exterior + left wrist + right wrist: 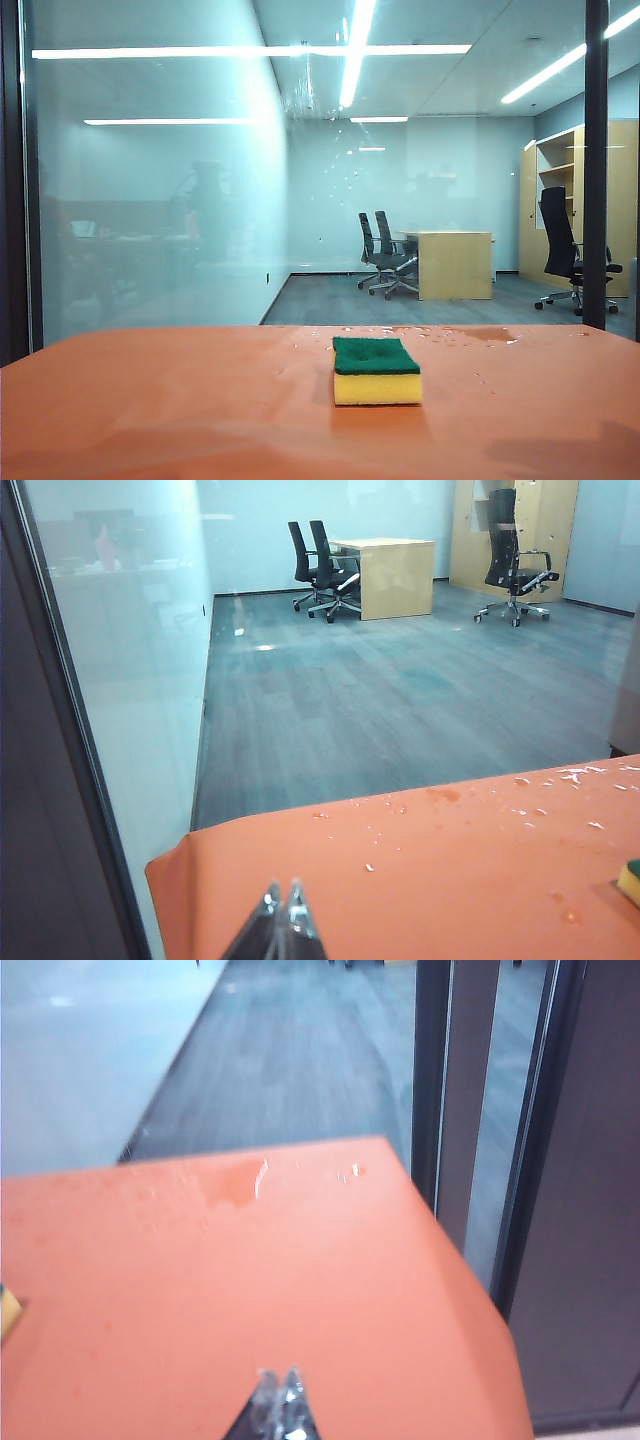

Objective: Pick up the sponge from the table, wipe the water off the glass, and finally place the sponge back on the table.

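Left gripper (281, 913) and right gripper (279, 1398) above the table (420, 880), jaws closed, empty.

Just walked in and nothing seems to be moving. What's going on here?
Nothing is being handled yet. The sponge lies green side up on the orange table, untouched. The left gripper and right gripper both hover shut over the table's near part, holding nothing. Water droplets dot the glass ahead, and more lie along the table's far edge. The wiping has not started.
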`<state>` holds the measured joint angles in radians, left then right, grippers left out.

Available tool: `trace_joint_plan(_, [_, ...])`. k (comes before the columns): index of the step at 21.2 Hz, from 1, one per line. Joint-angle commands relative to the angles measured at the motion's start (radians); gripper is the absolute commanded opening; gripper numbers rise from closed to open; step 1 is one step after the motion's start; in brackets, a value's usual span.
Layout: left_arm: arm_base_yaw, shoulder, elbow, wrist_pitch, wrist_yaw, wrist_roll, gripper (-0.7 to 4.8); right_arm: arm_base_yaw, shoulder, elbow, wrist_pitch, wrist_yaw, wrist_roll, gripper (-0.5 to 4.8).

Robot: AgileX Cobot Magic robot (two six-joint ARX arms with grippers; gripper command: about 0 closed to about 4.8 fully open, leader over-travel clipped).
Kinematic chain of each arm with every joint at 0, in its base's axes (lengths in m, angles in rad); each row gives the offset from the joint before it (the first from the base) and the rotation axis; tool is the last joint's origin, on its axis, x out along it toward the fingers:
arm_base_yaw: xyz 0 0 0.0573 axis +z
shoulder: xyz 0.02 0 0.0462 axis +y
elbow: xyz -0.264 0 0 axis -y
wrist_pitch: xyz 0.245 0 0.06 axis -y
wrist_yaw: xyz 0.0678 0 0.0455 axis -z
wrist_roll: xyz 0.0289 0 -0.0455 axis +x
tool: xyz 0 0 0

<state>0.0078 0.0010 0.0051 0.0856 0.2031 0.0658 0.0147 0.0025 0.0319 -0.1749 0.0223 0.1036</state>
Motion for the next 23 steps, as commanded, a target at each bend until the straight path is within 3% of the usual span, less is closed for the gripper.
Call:
trace_joint_plan(1, [0.0,0.002,0.004,0.008,0.048,-0.08,-0.04,0.0,0.0,0.032,0.014,-0.002,0.046,-0.09])
trace_joint_plan(3, [0.0,0.002,0.005,0.001,0.077,-0.108,0.14,0.0,0.0,0.048,0.014,-0.002,0.065,-0.09])
trace_joint_plan(5, [0.0,0.002,0.006,0.002,0.116,-0.134,0.89,0.0,0.0,0.062,0.014,-0.002,0.085,-0.09])
trace_joint_plan(11, [-0.001,0.002,0.009,-0.003,0.21,-0.246,0.9,0.012,0.06,0.118,0.014,-0.06,0.144,-0.09])
trace_joint_plan(18, [-0.001,0.002,0.077,-0.114,0.251,-0.249,0.94,0.1,0.357,0.25,0.022,-0.074,0.159,-0.08])
trace_joint_plan(20, [0.0,0.001,0.082,-0.118,0.285,-0.25,0.94,0.121,0.467,0.311,0.026,-0.108,0.159,0.08])
trace_joint_plan(23, [0.0,0.002,0.082,-0.16,0.315,-0.25,0.95,0.137,0.645,0.418,0.026,-0.221,0.159,0.98])
